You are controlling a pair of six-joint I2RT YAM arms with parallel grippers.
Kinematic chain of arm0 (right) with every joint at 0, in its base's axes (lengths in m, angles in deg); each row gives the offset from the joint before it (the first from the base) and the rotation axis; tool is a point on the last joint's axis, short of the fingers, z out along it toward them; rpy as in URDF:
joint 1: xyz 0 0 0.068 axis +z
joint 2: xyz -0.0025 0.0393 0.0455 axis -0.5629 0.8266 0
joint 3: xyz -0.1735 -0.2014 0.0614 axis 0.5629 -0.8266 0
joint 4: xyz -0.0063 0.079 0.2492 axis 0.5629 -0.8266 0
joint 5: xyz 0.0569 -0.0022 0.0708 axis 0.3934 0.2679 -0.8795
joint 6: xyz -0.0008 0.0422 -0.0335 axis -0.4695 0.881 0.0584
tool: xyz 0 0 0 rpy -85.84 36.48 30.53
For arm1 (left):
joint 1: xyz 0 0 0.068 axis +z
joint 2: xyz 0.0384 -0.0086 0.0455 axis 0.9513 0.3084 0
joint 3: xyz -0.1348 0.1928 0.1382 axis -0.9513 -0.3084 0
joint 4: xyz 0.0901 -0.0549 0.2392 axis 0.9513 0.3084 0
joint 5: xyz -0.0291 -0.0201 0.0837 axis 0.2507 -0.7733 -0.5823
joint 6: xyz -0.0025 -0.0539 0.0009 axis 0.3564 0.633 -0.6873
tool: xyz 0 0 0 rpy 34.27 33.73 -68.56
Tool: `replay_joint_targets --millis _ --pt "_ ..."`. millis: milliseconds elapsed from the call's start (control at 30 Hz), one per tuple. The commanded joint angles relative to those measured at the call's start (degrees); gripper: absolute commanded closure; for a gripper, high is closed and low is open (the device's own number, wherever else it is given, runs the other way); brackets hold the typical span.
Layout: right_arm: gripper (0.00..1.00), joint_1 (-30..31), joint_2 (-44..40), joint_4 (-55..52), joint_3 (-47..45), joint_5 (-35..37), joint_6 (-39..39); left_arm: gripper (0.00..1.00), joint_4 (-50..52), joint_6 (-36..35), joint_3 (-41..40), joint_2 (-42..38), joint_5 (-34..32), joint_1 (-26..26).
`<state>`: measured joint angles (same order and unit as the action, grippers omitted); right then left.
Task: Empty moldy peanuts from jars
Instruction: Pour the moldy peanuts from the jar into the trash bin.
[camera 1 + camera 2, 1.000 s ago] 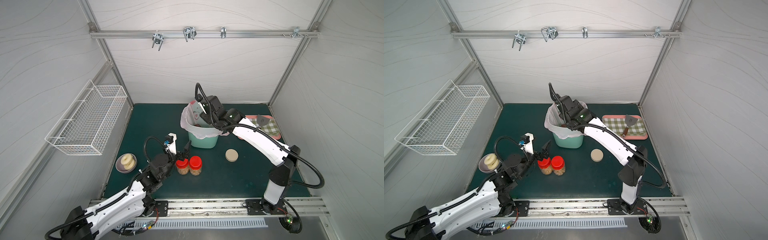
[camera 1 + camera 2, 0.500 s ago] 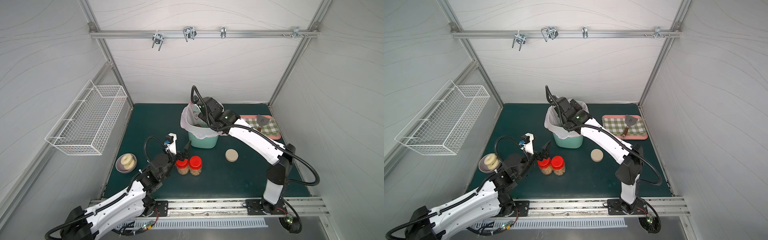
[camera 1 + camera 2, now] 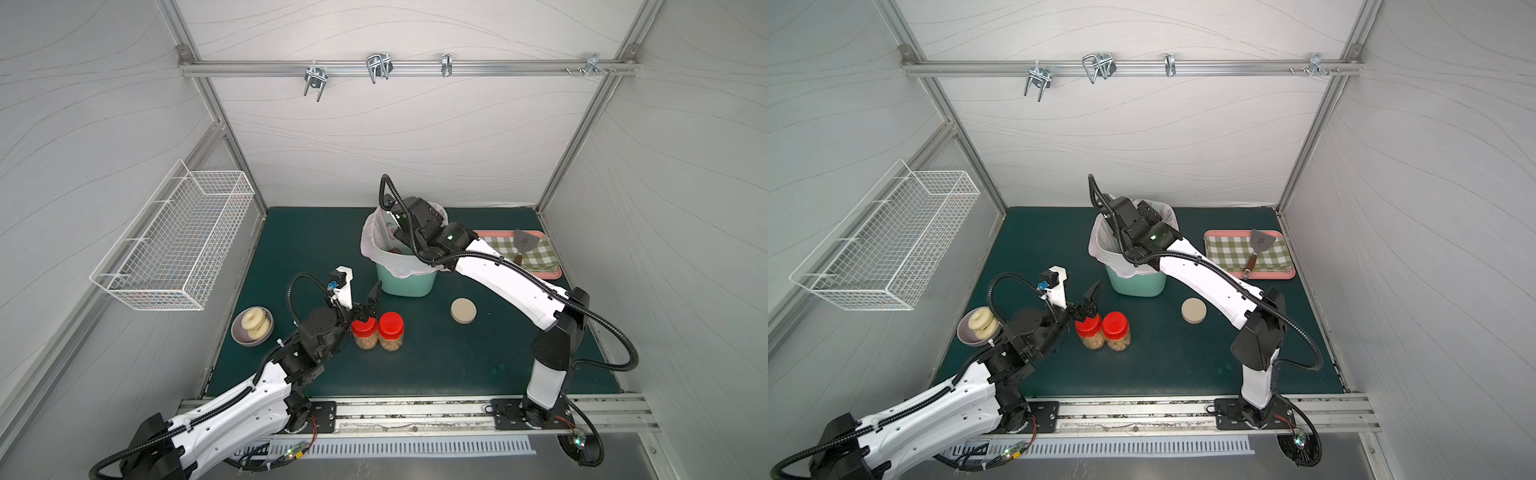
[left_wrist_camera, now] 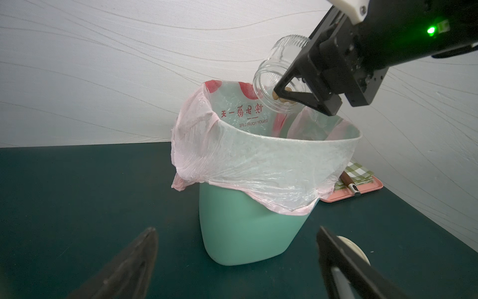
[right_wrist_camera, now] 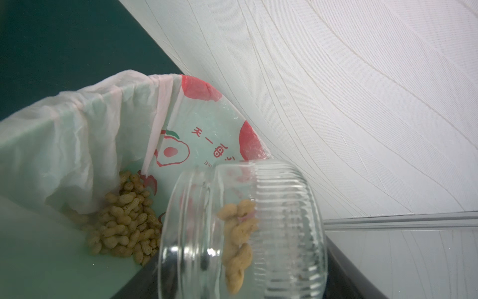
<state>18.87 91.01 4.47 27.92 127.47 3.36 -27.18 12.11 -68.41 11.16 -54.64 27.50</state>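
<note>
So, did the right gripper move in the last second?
Yes. In a top view the right gripper, holding a jar, shifted across the bin, away from the tray, toward the basket.

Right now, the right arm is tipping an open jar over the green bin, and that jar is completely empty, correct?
Not quite. The jar isn't empty: the right wrist view shows a few peanuts inside it. The rest holds: it is open and tipped over the green bin.
</note>
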Motion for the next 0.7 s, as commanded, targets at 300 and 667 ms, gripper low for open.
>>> replay_joint_targets --millis 300,667 --pt "1.0 0.55 -5.08 -1.68 2.21 -2.62 3.68 0.03 -1.65 -0.34 0.03 -0.26 -1.12 0.28" --pt "1.0 2.47 -6.66 0.27 0.62 1.08 1.79 0.03 -1.57 -0.26 -0.14 -0.7 -1.16 0.33"
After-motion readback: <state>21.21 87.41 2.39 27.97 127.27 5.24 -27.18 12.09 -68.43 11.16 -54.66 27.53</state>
